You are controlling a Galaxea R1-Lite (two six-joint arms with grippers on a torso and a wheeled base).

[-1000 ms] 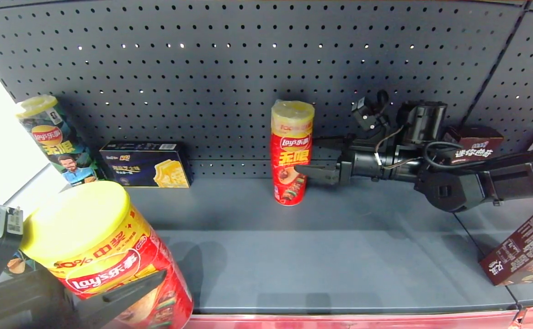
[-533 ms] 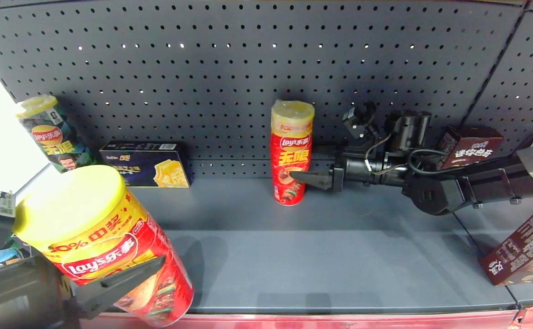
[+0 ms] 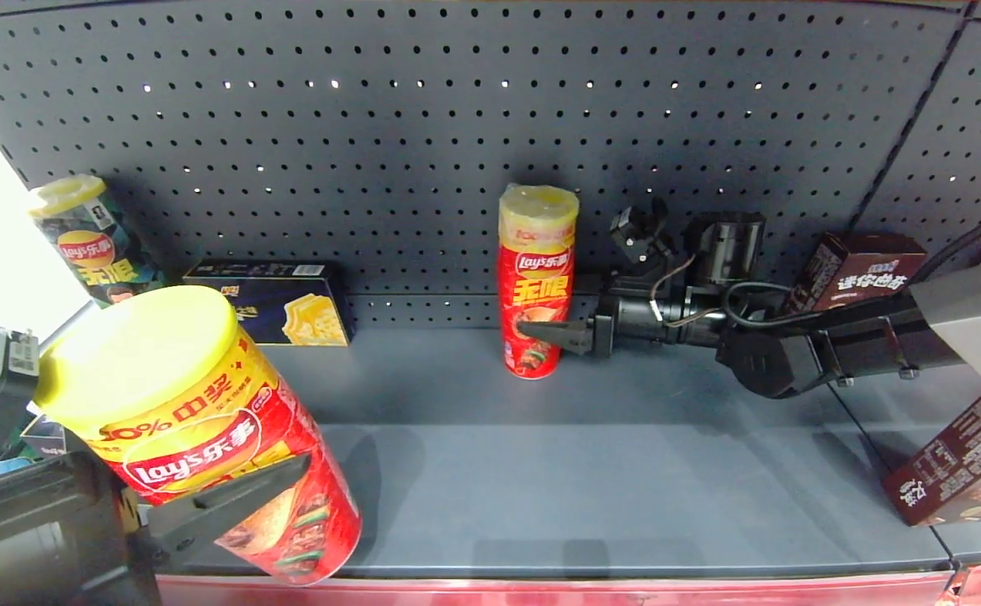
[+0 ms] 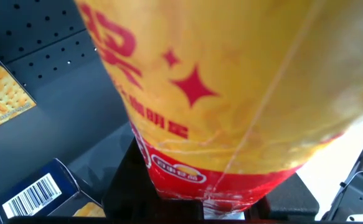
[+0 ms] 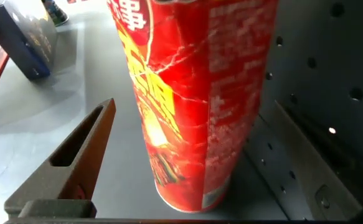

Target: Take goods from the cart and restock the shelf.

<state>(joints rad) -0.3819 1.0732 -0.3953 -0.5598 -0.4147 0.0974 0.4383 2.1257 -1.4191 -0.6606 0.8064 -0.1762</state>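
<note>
Nearest, at the front left of the shelf, the left gripper [image 3: 230, 492] is clamped on a large red chip canister [image 3: 188, 421] with a yellow lid. One dark finger [image 3: 238, 501] lies across its lower side. The canister is tilted, with the lid leaning left, and its base shows over the red front strip [image 3: 625, 589]. In the left wrist view its yellow and red wall [image 4: 231, 93] sits right against the camera. At the front right, a brown box [image 3: 966, 463] lies tilted on the grey shelf deck [image 3: 591, 471]. Farther in, the right gripper [image 3: 545, 324] reaches in from the right to a slim red chip tube [image 3: 537, 282] that stands upright near the back. Its jaws are spread. In the right wrist view the near finger [image 5: 75, 155] stands apart from the tube [image 5: 193, 106], with bare deck between them. Along the back, a dark blue cracker box [image 3: 267, 301] lies left of the tube. A dark-printed chip tube [image 3: 95, 248] stands at the far left, and a second brown box [image 3: 865, 269] sits behind the right arm. All of these are close to the perforated back panel [image 3: 457, 101].
</note>
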